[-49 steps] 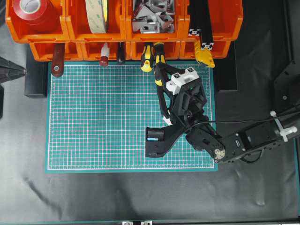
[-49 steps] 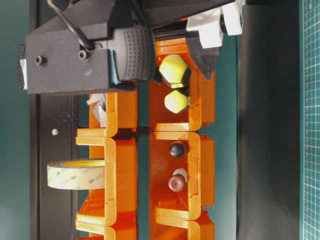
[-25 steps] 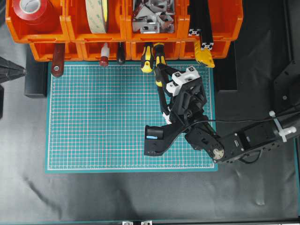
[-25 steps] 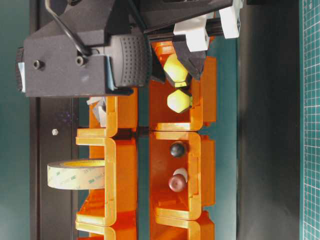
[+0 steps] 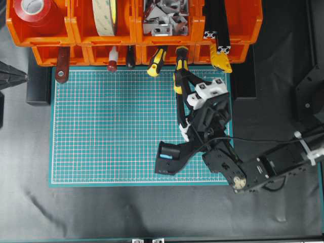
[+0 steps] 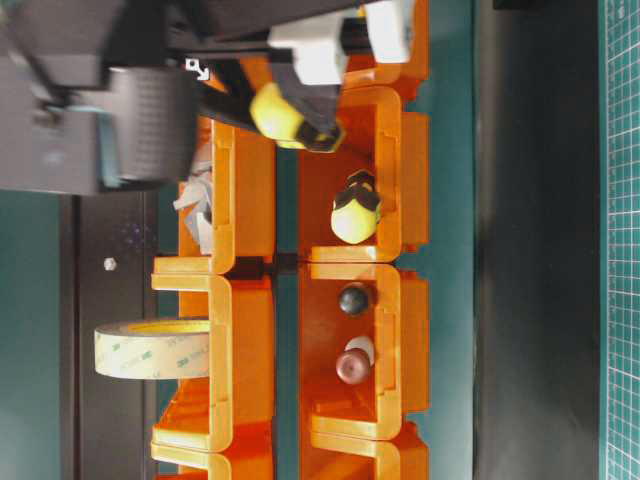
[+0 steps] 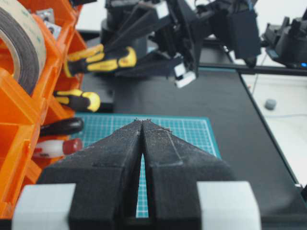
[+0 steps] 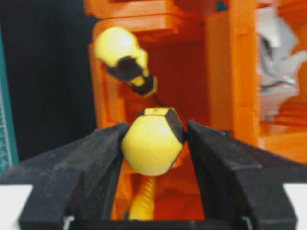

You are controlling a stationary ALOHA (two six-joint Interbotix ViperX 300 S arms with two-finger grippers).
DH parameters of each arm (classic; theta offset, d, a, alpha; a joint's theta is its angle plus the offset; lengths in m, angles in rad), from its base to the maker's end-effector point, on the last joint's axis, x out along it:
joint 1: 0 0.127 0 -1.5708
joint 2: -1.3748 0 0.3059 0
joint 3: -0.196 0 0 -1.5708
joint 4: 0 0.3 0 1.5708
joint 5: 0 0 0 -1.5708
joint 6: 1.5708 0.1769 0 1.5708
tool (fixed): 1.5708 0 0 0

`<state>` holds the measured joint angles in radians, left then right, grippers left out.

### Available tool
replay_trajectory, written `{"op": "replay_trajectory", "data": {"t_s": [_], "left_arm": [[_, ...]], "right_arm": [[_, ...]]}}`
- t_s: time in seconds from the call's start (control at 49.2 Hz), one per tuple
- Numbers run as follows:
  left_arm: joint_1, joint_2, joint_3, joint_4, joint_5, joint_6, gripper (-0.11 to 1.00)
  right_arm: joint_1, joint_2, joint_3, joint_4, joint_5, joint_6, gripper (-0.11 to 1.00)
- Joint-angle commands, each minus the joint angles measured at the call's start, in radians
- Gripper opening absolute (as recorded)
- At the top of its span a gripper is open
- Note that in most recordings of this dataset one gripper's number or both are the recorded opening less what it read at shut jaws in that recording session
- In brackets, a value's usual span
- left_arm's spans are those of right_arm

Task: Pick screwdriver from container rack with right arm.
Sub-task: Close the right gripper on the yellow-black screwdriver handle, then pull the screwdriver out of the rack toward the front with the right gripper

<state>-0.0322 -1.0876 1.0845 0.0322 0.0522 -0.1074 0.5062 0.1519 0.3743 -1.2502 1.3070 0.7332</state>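
Observation:
My right gripper [image 5: 180, 77] is shut on the screwdriver [image 5: 180, 61], gripping its black-and-yellow handle at the front of the orange container rack [image 5: 71, 38]. In the right wrist view both fingers press the yellow butt [image 8: 152, 143]. In the table-level view the handle [image 6: 282, 113] is raised level with the upper bin row. Its shaft is hidden. The smaller yellow-black screwdriver [image 5: 155, 63] lies tilted in the lower bin beside it. My left gripper [image 7: 142, 120] is shut and empty, at the far left edge of the overhead view [image 5: 19, 77].
The green mat [image 5: 111, 131] lies in front of the rack. The lower bins hold a red-handled tool [image 5: 112, 65], a black handle [image 5: 130, 58] and a brown handle [image 5: 62, 66]. The upper bins hold tape rolls [image 5: 33, 11], metal brackets [image 5: 162, 20] and black extrusions [image 5: 217, 23].
My right gripper has closed on the screwdriver handle and carried it right and upward out of the lower bin's mouth. The smaller screwdriver has tipped to the left.

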Motion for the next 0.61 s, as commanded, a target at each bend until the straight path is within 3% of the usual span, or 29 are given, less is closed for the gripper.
{"op": "replay_trajectory", "data": {"t_s": [0.0,0.142,0.59], "left_arm": [[0.002,0.005,-0.014,0.002,-0.005,-0.003,0.00],[0.002,0.005,-0.014,0.002,-0.005,-0.003,0.00],[-0.002,0.005,-0.014,0.002,-0.005,-0.003,0.00]], "right_arm": [[0.018,-0.012,-0.038,-0.012,0.048,-0.020,0.43],[0.041,-0.011,-0.060,-0.012,0.074,-0.058,0.43],[0.146,-0.021,-0.109,0.018,0.138,-0.055,0.42]]}}
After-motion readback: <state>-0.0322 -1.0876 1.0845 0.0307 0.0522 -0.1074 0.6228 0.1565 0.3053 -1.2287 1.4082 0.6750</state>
